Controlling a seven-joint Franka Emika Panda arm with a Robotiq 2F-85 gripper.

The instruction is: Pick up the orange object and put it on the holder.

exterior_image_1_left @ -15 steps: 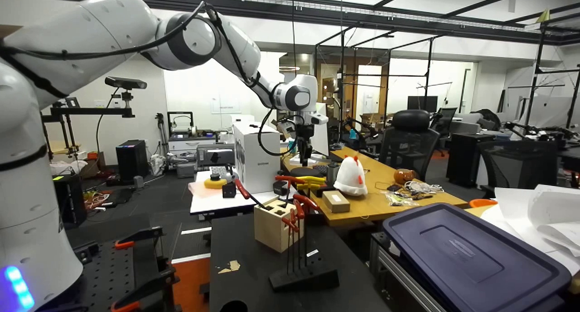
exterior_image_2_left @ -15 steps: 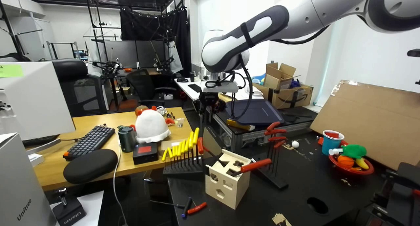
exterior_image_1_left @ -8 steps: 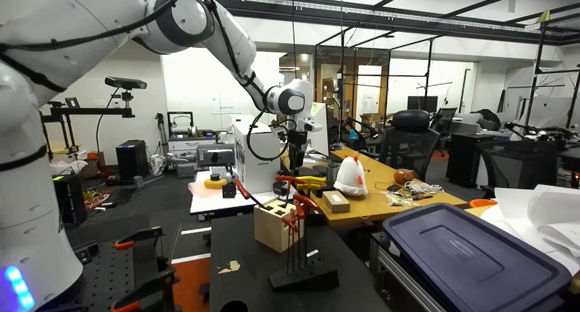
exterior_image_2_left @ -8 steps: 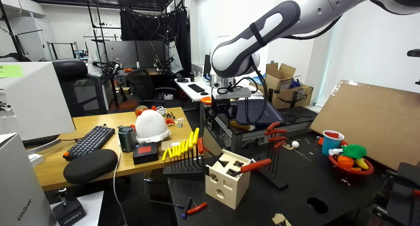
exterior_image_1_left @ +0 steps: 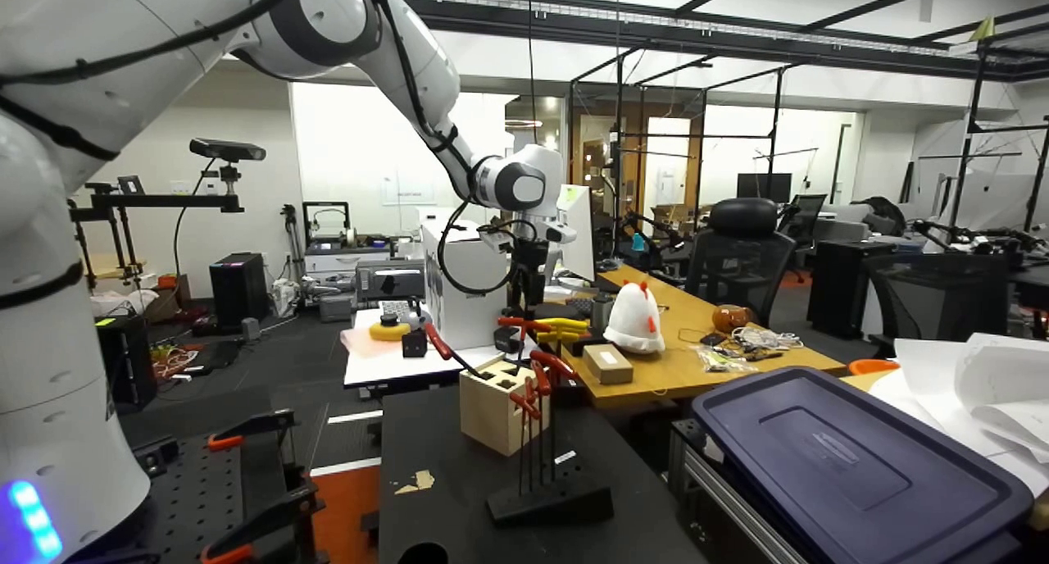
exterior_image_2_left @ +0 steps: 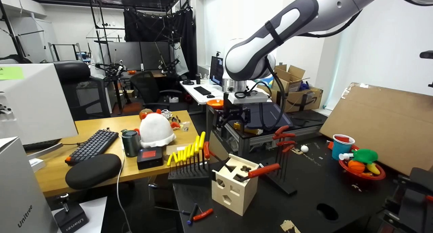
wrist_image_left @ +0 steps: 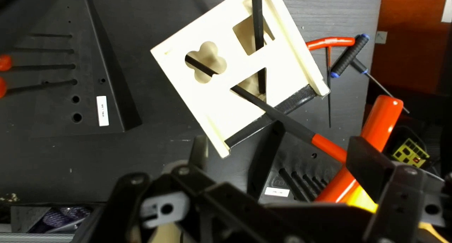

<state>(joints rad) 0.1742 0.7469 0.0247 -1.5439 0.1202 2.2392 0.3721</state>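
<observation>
Beneath the wide-spread gripper (wrist_image_left: pixel 279 150), seemingly clear of it, an orange-handled tool (wrist_image_left: pixel 328 147) aslant in the wooden holder (wrist_image_left: pixel 212 103).

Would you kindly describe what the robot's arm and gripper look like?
The Panda arm is white and rounded, with dark grey joint bands, a black cable, a black strap and blue lights at its base. The Robotiq gripper is black and two-fingered, with jointed linkages.
</observation>
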